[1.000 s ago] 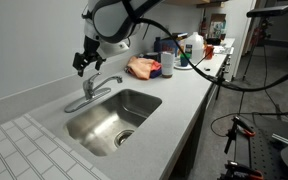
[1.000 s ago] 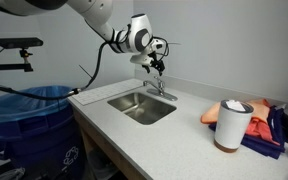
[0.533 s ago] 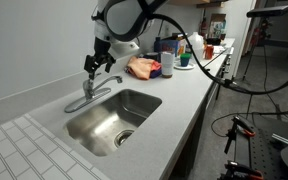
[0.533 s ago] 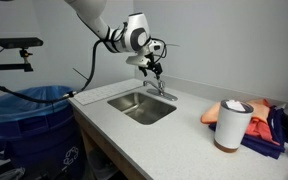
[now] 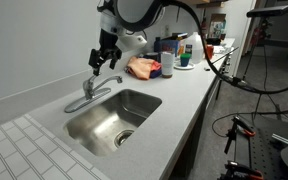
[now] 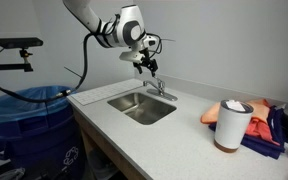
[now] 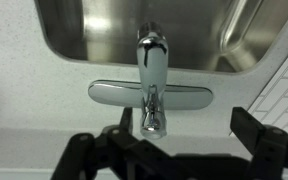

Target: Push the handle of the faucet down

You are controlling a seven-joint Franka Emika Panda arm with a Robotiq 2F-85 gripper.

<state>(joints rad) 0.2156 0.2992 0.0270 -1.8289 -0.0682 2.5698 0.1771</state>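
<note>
The chrome faucet [image 5: 90,93] stands behind the steel sink [image 5: 134,103] and also shows in the other exterior view [image 6: 158,89]. In the wrist view its flat base plate [image 7: 184,93] lies across the middle, with the spout reaching over the basin. The short chrome handle [image 7: 152,118] points toward the gripper, and it shows small in an exterior view [image 5: 87,86]. My gripper [image 5: 101,60] hangs just above the faucet, open and empty. In the wrist view, the gripper [image 7: 179,135] has dark fingers either side of the handle tip, apart from it.
The sink basin [image 7: 104,40] lies beyond the faucet. A wall stands close behind the faucet. An orange cloth, cups and bottles [image 5: 149,68] crowd the far counter. A white cup [image 6: 231,125] stands beside the orange cloth. A blue bin [image 6: 29,120] sits beside the counter.
My gripper has moved along the faucet toward the spout side and risen slightly. The faucet looks unmoved.
</note>
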